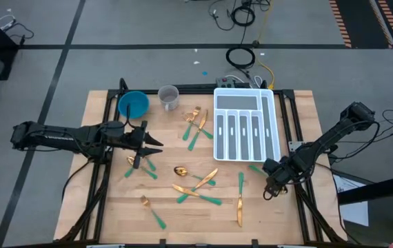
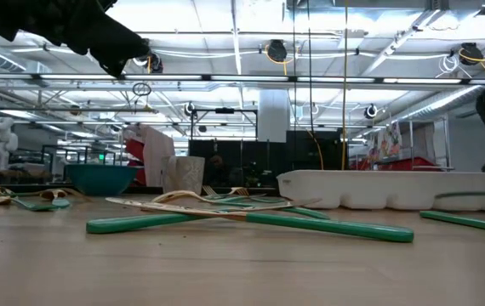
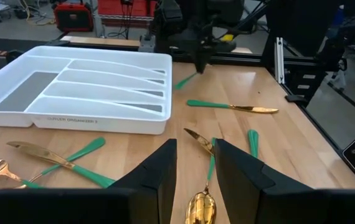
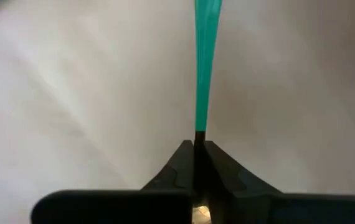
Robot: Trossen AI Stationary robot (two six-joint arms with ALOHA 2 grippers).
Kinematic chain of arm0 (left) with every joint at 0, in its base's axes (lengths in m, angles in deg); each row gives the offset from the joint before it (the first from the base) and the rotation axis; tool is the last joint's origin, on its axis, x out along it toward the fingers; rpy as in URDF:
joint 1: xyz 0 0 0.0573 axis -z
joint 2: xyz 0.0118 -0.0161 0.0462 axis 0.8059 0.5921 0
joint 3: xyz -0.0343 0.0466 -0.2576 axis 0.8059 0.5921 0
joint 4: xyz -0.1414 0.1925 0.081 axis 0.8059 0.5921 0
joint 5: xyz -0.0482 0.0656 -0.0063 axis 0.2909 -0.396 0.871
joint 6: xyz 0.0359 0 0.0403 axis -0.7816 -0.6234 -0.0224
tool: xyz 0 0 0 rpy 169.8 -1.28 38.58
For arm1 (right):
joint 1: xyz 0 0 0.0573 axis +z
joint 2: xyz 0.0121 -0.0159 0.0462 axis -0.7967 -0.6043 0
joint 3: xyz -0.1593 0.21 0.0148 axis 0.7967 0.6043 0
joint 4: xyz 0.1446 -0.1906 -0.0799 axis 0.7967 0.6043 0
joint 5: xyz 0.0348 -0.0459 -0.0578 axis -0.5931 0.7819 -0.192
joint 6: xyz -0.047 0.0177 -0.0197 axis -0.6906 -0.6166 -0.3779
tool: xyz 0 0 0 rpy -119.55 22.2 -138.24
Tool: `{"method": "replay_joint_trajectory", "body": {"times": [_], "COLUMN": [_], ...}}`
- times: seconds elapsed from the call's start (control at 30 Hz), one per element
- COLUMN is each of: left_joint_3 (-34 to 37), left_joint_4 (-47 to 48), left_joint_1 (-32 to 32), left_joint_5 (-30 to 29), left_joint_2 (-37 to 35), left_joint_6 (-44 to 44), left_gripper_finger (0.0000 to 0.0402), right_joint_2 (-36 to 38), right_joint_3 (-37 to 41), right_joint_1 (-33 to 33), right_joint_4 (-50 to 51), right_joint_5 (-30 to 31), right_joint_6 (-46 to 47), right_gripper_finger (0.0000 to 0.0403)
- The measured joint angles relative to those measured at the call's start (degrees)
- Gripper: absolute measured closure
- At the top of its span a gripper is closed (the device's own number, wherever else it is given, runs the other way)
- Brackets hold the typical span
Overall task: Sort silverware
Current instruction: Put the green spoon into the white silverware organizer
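The silverware, gold heads on green handles, lies scattered on the wooden table: a group (image 1: 196,124) near the tray, a crossed pile (image 1: 196,186) in the middle, a fork (image 1: 152,210) and a knife (image 1: 239,200) toward the near edge. My left gripper (image 1: 156,143) (image 3: 195,168) is open and raised above the table's left half, near the blue bowl. A gold spoon (image 3: 202,208) shows on the table through its gap. My right gripper (image 1: 268,176) (image 4: 197,149) is shut on one green-handled piece by the table's right edge. My right gripper pinches a green-handled piece of silverware between its two fingers, at the narrow end of the green handle (image 4: 199,127) where a gold part (image 4: 196,214) begins. The handle sticks out sideways from the fingertips, across the fingers. Whether it is clear of the table I cannot tell.
A white divided tray (image 1: 245,124) (image 3: 78,87) sits at the far right of the table. A blue bowl (image 1: 134,105) and a grey cup (image 1: 169,96) stand at the far edge. Bare wood shows along the near left. Black frame rails border the table.
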Motion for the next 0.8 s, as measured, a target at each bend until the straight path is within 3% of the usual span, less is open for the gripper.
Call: {"method": "replay_joint_trajectory", "body": {"times": [0.13,0.2,0.43,0.5,0.57,0.8], "left_joint_3": [0.0,0.0,0.0,0.0,0.0,0.0], "left_joint_4": [0.0,0.1,0.3,0.3,0.6,0.7], "left_joint_1": [0.0,0.0,0.0,0.0,0.0,0.0], "left_joint_5": [0.0,0.0,-0.2,-0.6,-0.9,-1.2], "left_joint_2": [0.0,0.0,0.0,0.0,0.0,0.0], "left_joint_6": [0.0,0.0,0.1,0.1,0.0,0.0], "left_gripper_finger": [0.0287,0.0287,0.0287,0.0287,0.0287,0.0287], "right_joint_2": [0.0,0.0,1.2,2.2,2.6,0.9], "right_joint_3": [-3.5,-5.1,-8.4,-9.3,-10.7,-14.2], "right_joint_1": [0.0,0.0,-1.9,-3.6,-5.4,-12.7], "right_joint_4": [-6.6,-9.3,-22.2,-20.7,-16.7,-1.7], "right_joint_5": [1.3,5.3,36.0,42.8,45.7,52.1], "right_joint_6": [-4.2,-7.7,-28.6,-30.4,-37.5,-76.6], "right_gripper_finger": [0.0401,0.0401,0.0402,0.0402,0.0402,0.0403]}}
